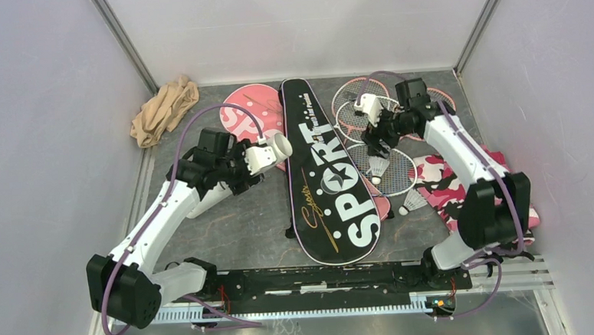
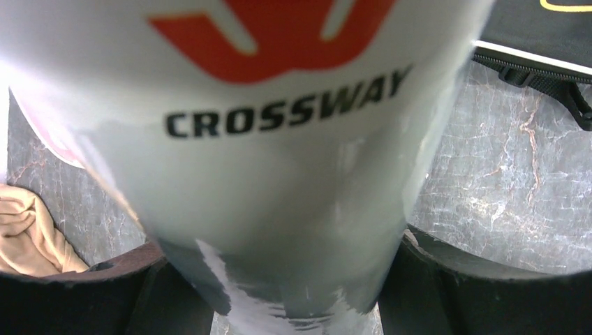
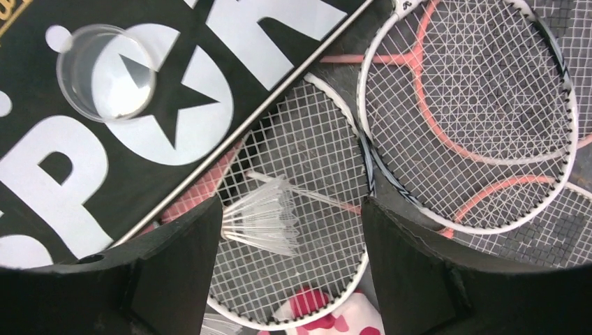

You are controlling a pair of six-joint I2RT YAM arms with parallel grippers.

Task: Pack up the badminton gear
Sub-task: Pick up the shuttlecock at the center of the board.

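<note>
My left gripper (image 1: 265, 161) is shut on the long white tube (image 1: 280, 146), held tilted above the table with its open end up; in the left wrist view the tube (image 2: 279, 174), lettered CROSSWAY, fills the frame between my fingers (image 2: 293, 296). My right gripper (image 1: 377, 136) is open over a white-framed racket (image 1: 368, 114). In the right wrist view a white shuttlecock (image 3: 262, 218) lies on racket strings (image 3: 468, 91) between the open fingers (image 3: 290, 216), close to the left one. A second shuttlecock (image 1: 412, 201) lies nearer. The black SPORT bag (image 1: 329, 189) lies in the middle, the pink bag (image 1: 249, 112) behind it.
A clear round cap (image 3: 106, 70) rests on the black bag. A beige cloth (image 1: 164, 109) lies at the back left, also in the left wrist view (image 2: 28, 234). A pink camouflage cloth (image 1: 452, 186) lies under the right arm. Grey walls enclose the table.
</note>
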